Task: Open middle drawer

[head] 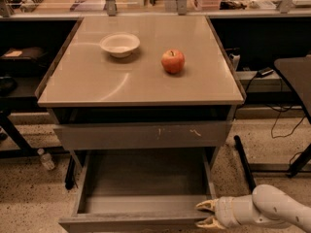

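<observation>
Middle drawer (141, 181) is pulled way out at the bottom of the table, its shallow grey box bare inside. Its front right corner sits right at the tips of the gripper (208, 213), which comes in low from the right. The 2 fingers (206, 206) are spread apart, not clenched on anything. Straight above them is the wider drawer front with white scratches (141, 136), pushed in. Up past the fingers on the tabletop (136, 84) there's a red apple (173, 61), and further left of it a white bowl (119, 44).

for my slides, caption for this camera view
Gripper at the right front corner of the pulled-out drawer; bowl and apple on the table.
</observation>
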Controlling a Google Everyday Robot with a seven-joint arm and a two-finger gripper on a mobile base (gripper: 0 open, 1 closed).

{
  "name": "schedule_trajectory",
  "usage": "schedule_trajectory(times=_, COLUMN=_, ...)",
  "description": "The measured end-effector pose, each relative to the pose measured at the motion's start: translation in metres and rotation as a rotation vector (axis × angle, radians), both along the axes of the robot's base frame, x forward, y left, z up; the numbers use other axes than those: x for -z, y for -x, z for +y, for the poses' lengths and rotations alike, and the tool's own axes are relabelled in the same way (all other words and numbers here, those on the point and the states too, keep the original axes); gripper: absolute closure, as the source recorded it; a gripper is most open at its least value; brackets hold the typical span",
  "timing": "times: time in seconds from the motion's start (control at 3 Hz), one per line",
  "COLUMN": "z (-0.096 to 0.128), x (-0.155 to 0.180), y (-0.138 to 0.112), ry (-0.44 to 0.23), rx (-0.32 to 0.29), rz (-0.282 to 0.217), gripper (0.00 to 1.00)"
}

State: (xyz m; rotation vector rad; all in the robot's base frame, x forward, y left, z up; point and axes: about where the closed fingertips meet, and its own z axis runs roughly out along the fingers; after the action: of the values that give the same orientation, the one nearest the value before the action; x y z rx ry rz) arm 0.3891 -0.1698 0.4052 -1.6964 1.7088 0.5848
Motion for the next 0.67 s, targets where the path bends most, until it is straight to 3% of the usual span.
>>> schedule_trajectory(times=0.67, z=0.0001, x=0.0000, y=0.0000, ry=0.000, rx=0.000, rz=0.000, gripper=0.11)
